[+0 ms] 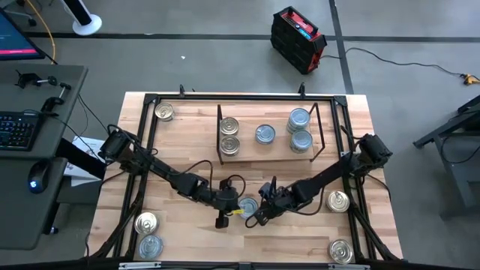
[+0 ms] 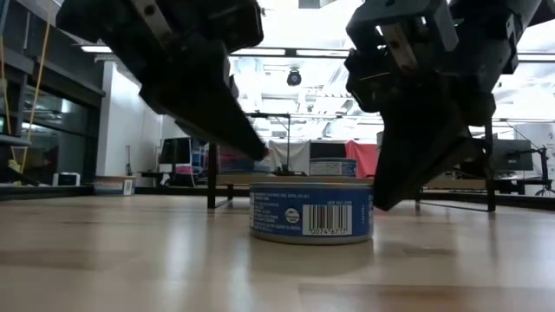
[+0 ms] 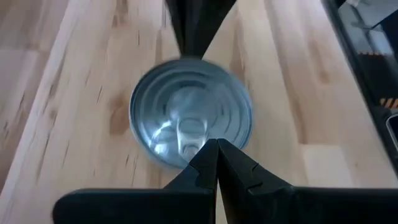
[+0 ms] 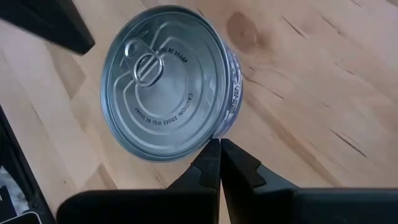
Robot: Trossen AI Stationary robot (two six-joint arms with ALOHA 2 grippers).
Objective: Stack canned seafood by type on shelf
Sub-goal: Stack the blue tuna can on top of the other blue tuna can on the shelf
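- A silver tin [image 1: 247, 205] with a blue label stands flat on the table [image 1: 187, 240], near the middle of the front half, between the two grippers.
- The left gripper [image 1: 223, 215] is just left of this tin. In the left wrist view its fingers [image 3: 214, 163] are pressed together, tips over the near rim of the tin [image 3: 190, 118]; it pinches nothing.
- The right gripper [image 1: 259, 215] is just right of the tin. In the right wrist view its fingers [image 4: 219, 160] are also pressed together, tips at the tin's [image 4: 168, 81] edge, holding nothing.
- In the low view the tin [image 2: 312, 208] sits on the wood with both grippers slanting down toward it from either side. I cannot tell whether they touch it.
- The shelf [image 1: 266, 150] lies at the back middle of the table, with black brackets at its ends.
- On the shelf: two gold tins [image 1: 229, 136] one behind the other at the left end, one silver tin [image 1: 265, 134] in the middle, and two silver tins [image 1: 300, 130] one behind the other at the right end.
- Loose tins on the table: one gold at the back left corner [image 1: 164, 112], a gold [image 1: 145, 223] and a silver [image 1: 150, 246] at the front left, one gold at the right edge [image 1: 338, 201], and one gold at the front right [image 1: 341, 251].
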